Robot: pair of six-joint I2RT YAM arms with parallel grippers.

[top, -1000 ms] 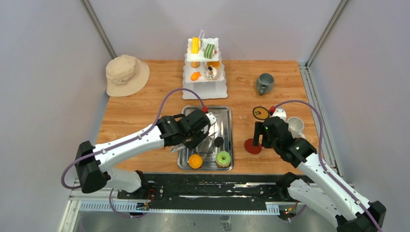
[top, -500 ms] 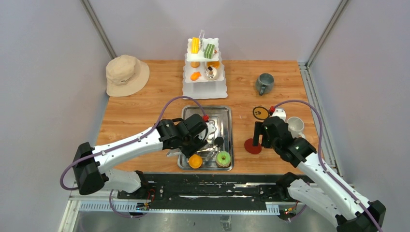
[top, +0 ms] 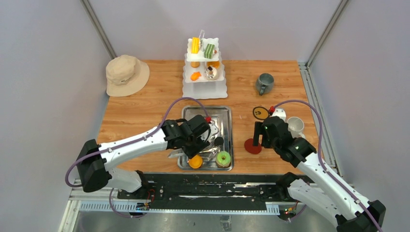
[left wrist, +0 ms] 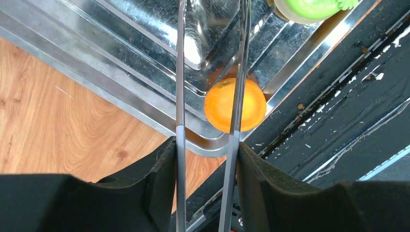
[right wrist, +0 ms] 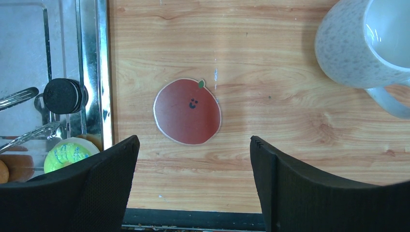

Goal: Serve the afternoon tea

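A: One counter [top: 145,111]. Contents?
B: Steel tray [top: 225,116], near edge. Right pincer [right wrist: 193,141]: wide, empty, above red coaster [right wrist: 187,112]. Left pincer [left wrist: 207,153]: half open around tongs [left wrist: 180,96], one tong arm crossing the orange pastry [left wrist: 220,104] in the tray's near-left corner. Green donut [top: 223,158] in the near-right corner.

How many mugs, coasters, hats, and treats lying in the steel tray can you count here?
Mugs: 2 (grey mug, white mug)
Coasters: 2 (red coaster, yellow coaster)
Hats: 1 (beige hat)
Treats in the steel tray: 3 (orange pastry, green donut, black cookie)
Total: 8
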